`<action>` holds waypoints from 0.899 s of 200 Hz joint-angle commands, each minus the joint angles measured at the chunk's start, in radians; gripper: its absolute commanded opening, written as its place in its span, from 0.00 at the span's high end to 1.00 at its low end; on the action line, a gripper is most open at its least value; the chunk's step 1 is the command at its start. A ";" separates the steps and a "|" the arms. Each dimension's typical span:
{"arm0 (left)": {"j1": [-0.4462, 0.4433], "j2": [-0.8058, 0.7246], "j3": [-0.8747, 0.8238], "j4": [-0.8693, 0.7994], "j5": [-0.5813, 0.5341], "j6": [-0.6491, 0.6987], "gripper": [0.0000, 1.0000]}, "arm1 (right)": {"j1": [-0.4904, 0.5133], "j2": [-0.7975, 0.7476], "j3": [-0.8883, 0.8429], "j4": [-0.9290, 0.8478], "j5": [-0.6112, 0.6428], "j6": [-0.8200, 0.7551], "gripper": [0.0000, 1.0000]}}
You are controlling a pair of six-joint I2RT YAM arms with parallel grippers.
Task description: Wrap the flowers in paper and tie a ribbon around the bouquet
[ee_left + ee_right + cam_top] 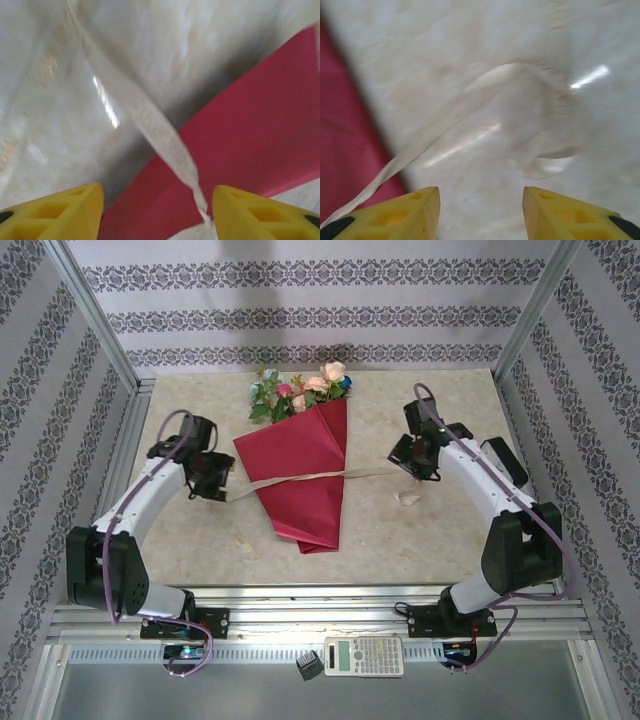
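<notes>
Reaching inward w/ both arms, elbows bent, flanking bouquet (300, 455) on bench (420, 535); holding L gripper (214, 488) & R gripper (420, 471) low at ribbon (362, 474) ends, both jaws released.

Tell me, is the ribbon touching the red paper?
Touching. The top view shows the ribbon lying across the middle of the paper cone.

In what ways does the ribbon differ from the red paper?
The ribbon is thin, pale and gauzy; the paper is wide, opaque and crimson. The ribbon runs sideways, left to right; the paper forms a cone narrowing toward the near edge. Both lie on the table, the ribbon crossing over the paper.
</notes>
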 commanded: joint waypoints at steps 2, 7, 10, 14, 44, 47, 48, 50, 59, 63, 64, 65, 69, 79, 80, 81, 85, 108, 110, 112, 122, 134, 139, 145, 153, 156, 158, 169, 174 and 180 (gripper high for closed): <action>-0.052 0.086 -0.062 0.153 0.082 -0.189 0.36 | 0.039 0.108 -0.008 0.187 -0.227 0.008 0.53; -0.056 0.108 -0.065 0.190 0.082 -0.210 0.34 | 0.044 0.142 0.005 0.205 -0.277 0.021 0.53; -0.058 0.118 -0.064 0.208 0.083 -0.219 0.33 | 0.046 0.165 0.015 0.209 -0.303 0.031 0.53; -0.061 0.134 -0.060 0.227 0.081 -0.232 0.31 | 0.049 0.195 0.030 0.210 -0.334 0.043 0.53; -0.062 0.240 0.025 0.183 0.063 -0.248 0.29 | 0.061 0.312 0.042 0.269 -0.387 0.189 0.50; -0.062 0.244 0.026 0.171 0.057 -0.254 0.29 | 0.061 0.316 0.037 0.281 -0.386 0.208 0.49; -0.062 0.245 0.025 0.169 0.055 -0.256 0.29 | 0.061 0.317 0.035 0.285 -0.384 0.215 0.49; -0.062 0.245 0.023 0.165 0.053 -0.260 0.29 | 0.061 0.320 0.032 0.292 -0.382 0.228 0.49; -0.066 0.242 0.005 0.162 0.037 -0.288 0.29 | 0.061 0.331 0.019 0.324 -0.378 0.289 0.48; -0.067 0.240 -0.008 0.163 0.034 -0.301 0.29 | 0.062 0.337 0.012 0.344 -0.379 0.318 0.47; -0.066 0.239 -0.009 0.164 0.032 -0.304 0.29 | 0.061 0.338 0.010 0.349 -0.379 0.326 0.47; -0.066 0.238 -0.013 0.164 0.031 -0.308 0.29 | 0.061 0.340 0.008 0.353 -0.379 0.333 0.47; -0.066 0.237 -0.024 0.167 0.030 -0.322 0.29 | 0.062 0.345 0.002 0.369 -0.380 0.365 0.47; -0.066 0.231 -0.057 0.189 0.029 -0.352 0.29 | 0.067 0.359 -0.009 0.397 -0.374 0.430 0.47; -0.066 0.230 -0.061 0.192 0.029 -0.356 0.29 | 0.066 0.359 -0.009 0.398 -0.374 0.437 0.47; -0.066 0.230 -0.065 0.195 0.029 -0.358 0.29 | 0.067 0.360 -0.009 0.400 -0.372 0.440 0.47; -0.067 0.229 -0.078 0.208 0.028 -0.374 0.29 | 0.069 0.365 -0.009 0.403 -0.366 0.463 0.47; -0.059 0.248 -0.122 0.288 0.011 -0.438 0.31 | 0.078 0.400 -0.011 0.454 -0.350 0.555 0.46; -0.059 0.252 -0.123 0.291 0.011 -0.439 0.32 | 0.078 0.403 -0.009 0.457 -0.350 0.558 0.47; -0.057 0.254 -0.121 0.293 0.008 -0.441 0.32 | 0.079 0.407 -0.007 0.456 -0.349 0.563 0.47; -0.051 0.274 -0.117 0.307 0.002 -0.449 0.34 | 0.080 0.426 0.005 0.455 -0.342 0.579 0.47; -0.046 0.289 -0.117 0.338 -0.011 -0.462 0.36 | 0.082 0.450 0.010 0.452 -0.341 0.604 0.49; -0.043 0.294 -0.121 0.361 -0.015 -0.468 0.38 | 0.082 0.460 0.007 0.454 -0.342 0.617 0.52; -0.043 0.302 -0.127 0.396 -0.017 -0.473 0.40 | 0.082 0.467 0.000 0.460 -0.346 0.630 0.56; -0.044 0.312 -0.126 0.423 -0.015 -0.469 0.48 | 0.083 0.468 -0.019 0.483 -0.349 0.654 0.64; -0.044 0.314 -0.124 0.427 -0.013 -0.465 0.51 | 0.082 0.465 -0.025 0.490 -0.348 0.660 0.69; -0.044 0.317 -0.122 0.430 -0.011 -0.460 0.54 | 0.082 0.463 -0.030 0.493 -0.347 0.663 0.71; -0.043 0.319 -0.117 0.438 0.003 -0.431 0.69 | 0.084 0.433 -0.052 0.495 -0.327 0.669 0.85; -0.043 0.317 -0.117 0.436 0.012 -0.417 0.76 | 0.085 0.416 -0.060 0.487 -0.318 0.666 0.90; -0.043 0.308 -0.120 0.434 0.025 -0.395 0.85 | 0.085 0.393 -0.067 0.477 -0.313 0.659 0.96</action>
